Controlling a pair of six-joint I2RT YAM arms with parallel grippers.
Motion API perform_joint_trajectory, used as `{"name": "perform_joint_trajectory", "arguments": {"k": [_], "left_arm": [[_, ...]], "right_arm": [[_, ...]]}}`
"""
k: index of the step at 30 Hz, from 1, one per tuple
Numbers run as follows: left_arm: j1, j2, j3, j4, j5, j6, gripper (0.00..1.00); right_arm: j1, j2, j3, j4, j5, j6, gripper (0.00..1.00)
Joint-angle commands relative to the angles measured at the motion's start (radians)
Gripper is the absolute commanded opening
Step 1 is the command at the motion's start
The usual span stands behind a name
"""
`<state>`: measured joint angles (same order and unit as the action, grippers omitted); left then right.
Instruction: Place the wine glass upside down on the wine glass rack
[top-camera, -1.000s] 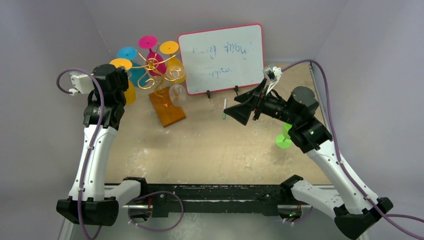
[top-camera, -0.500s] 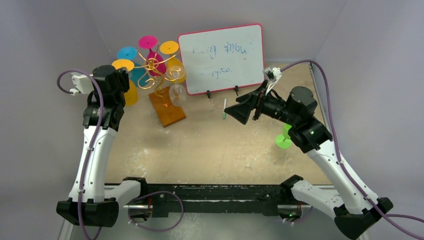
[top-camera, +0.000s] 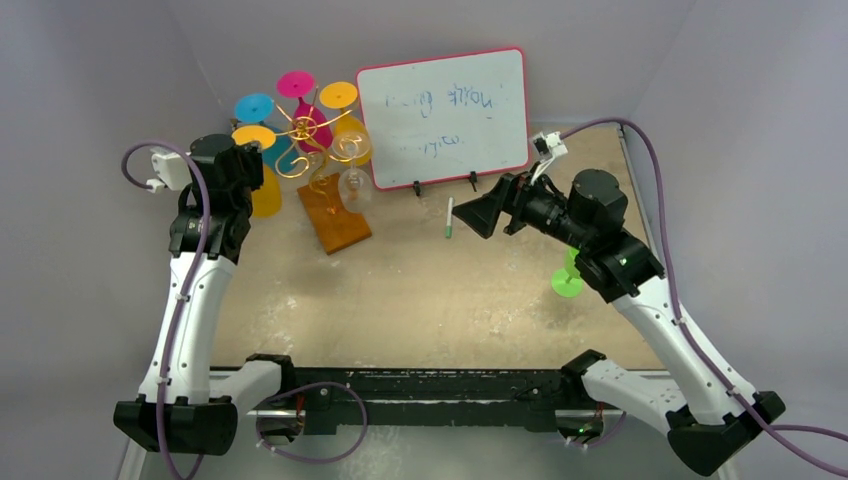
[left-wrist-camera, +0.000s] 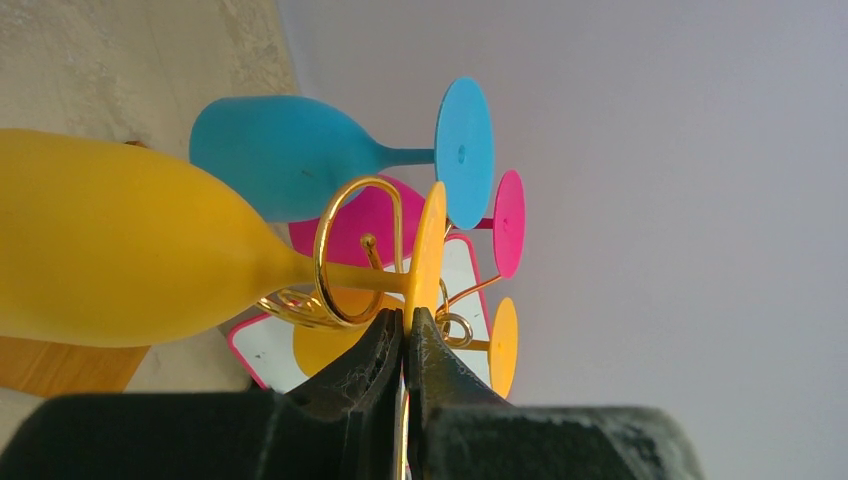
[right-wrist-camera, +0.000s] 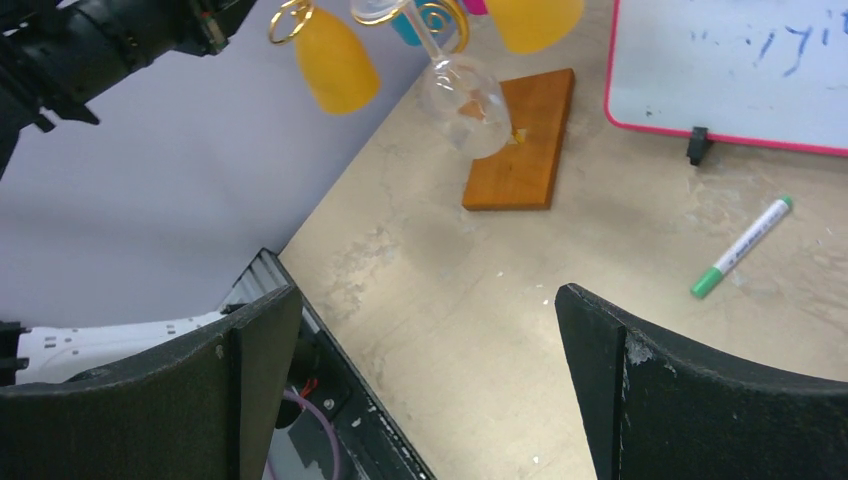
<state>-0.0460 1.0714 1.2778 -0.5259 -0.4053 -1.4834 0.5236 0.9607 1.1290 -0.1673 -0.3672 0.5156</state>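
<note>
On my overhead feed, a pink-framed whiteboard (top-camera: 442, 115) stands at the back of the sandy table (top-camera: 430, 300) on two black feet, with faint blue scribble on it. A white marker (top-camera: 449, 217) with a green cap lies just in front of it. Back left, I see a blue glass (top-camera: 254, 106), a pink glass (top-camera: 296, 84), a yellow glass (top-camera: 339, 95) and a clear glass (top-camera: 355, 187) hanging bowl-down. A green glass (top-camera: 567, 282) shows near the right side, mostly hidden.

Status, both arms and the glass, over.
Left gripper shut on yellow wine glass foot. Stem inside loop of rack, bowl down. Right gripper open, empty. No obstruction seen.
</note>
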Motion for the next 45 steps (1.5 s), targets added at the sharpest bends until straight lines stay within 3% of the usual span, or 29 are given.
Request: {"name": "perform_joint_trajectory", "arguments": {"k": [1, 17, 21, 32, 40, 45], "left_arm": [[0.004, -0.027, 0.001, 0.019, 0.008, 0.005, 0.01], [0.005, -0.046, 0.002, -0.029, -0.005, 0.043, 0.10], [0.004, -0.053, 0.013, -0.057, -0.023, 0.064, 0.19], [0.005, -0.082, 0.071, -0.144, -0.097, 0.177, 0.31], [0.004, -0.127, 0.084, -0.151, -0.190, 0.358, 0.43], [0.004, -0.163, 0.088, -0.144, -0.233, 0.518, 0.59]], "right_arm": [[0.001, -0.004, 0.055, -0.025, 0.109, 0.025, 1.00], [0.000, 0.055, 0.118, -0.232, 0.419, 0.176, 1.00], [0.000, 0.078, 0.130, -0.317, 0.506, 0.227, 1.00], [0.000, 0.103, 0.177, -0.465, 0.686, 0.314, 1.00], [-0.005, 0.156, 0.198, -0.608, 0.830, 0.378, 1.00], [-0.024, 0.199, 0.214, -0.677, 0.923, 0.400, 0.98]]}}
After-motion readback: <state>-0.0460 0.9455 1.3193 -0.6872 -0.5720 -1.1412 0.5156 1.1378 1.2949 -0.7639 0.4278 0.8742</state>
